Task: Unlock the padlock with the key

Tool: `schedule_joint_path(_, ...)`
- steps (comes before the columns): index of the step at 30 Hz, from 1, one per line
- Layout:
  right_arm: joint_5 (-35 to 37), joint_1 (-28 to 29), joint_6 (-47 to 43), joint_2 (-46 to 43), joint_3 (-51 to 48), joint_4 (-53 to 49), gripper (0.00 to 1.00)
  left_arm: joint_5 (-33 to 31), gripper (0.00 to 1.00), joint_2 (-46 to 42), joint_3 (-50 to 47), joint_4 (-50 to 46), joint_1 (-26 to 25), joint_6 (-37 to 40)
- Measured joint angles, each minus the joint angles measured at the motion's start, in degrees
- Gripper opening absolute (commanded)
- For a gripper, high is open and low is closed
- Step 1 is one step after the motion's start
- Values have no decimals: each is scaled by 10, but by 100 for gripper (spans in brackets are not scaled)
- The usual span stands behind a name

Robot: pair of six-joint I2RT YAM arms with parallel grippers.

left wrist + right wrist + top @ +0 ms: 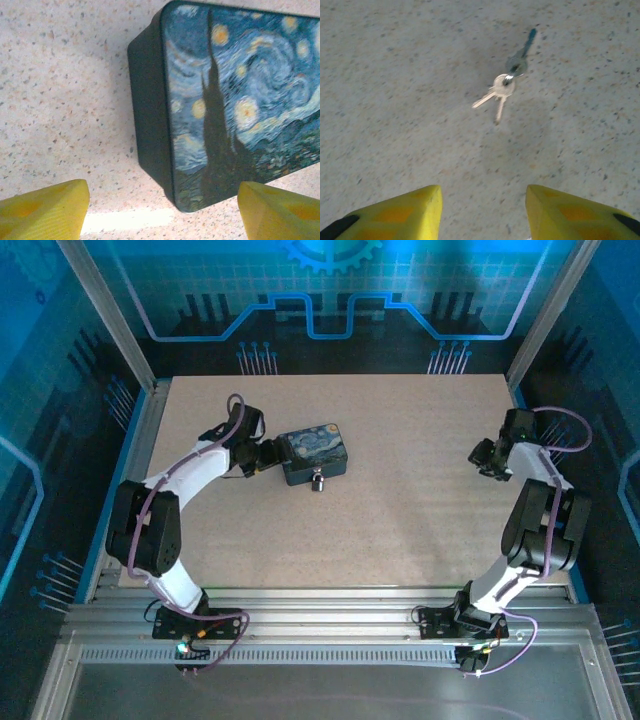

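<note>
From my remote station, the left gripper [264, 453] sits at the left end of the Starry Night tin [313, 453]. In its wrist view the left gripper [162, 215] has its yellow fingers [45, 210] spread wide on either side of the tin's [240, 100] dark corner, and I see no contact with it. I take that stance as preparation to brace the tin so it does not slide once the lock is worked.

The padlock [317, 481] hangs at the tin's near edge, facing the arm bases and resting on the speckled table [420, 420], where a key could reach it from the front.

Well to the right of the tin, the right gripper [487, 458] points down at the table. In its wrist view the right gripper [482, 210] also has its fingers [570, 212] parted and holds nothing. The bunch of keys [502, 87] lies flat just ahead of them, two pale keys and a darker bluish piece on one ring. I judge the keys not yet picked up and the padlock untouched.
</note>
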Motion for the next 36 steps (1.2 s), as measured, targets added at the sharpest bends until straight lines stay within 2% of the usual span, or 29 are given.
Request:
schedule_joint_path(14,2,-12,15,130,103,0,47,1,79,-3,-9,5,0,2)
schedule_joint_path(30,6,-17,15,199,154,-12,46,0,79,-29,-8,5,0,8)
schedule_joint_path(36,6,-23,18,217,180,-26,40,-4,79,-33,-8,4,0,20)
